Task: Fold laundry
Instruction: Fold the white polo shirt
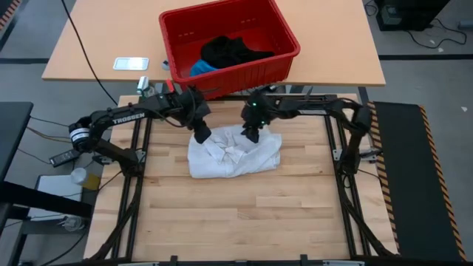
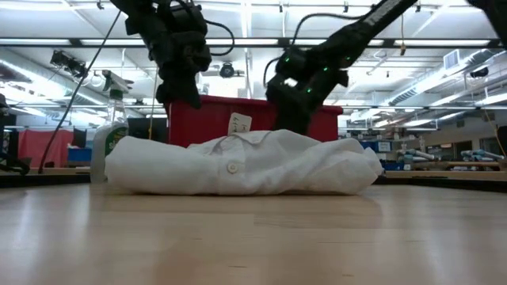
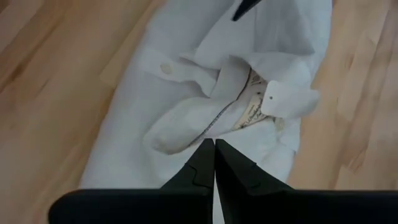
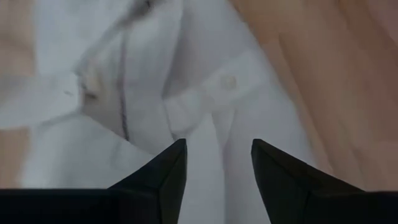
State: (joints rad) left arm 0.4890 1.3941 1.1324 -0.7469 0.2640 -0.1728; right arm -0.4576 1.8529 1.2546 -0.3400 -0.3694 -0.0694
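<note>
A white button-up shirt (image 1: 235, 154) lies bunched just above the middle of the wooden table (image 1: 244, 214), with the left gripper (image 1: 202, 135) hovering at its ten o'clock corner, fingers pressed together and holding nothing, and the right gripper (image 1: 251, 136) at its twelve o'clock edge, fingers parted over the fabric with nothing between them. Beyond both grippers, at twelve o'clock, a red plastic basket (image 1: 281, 33) holds a black garment (image 1: 229, 50) and a bright blue one (image 1: 201, 69); a phone (image 1: 131, 63) lies at ten o'clock.
</note>
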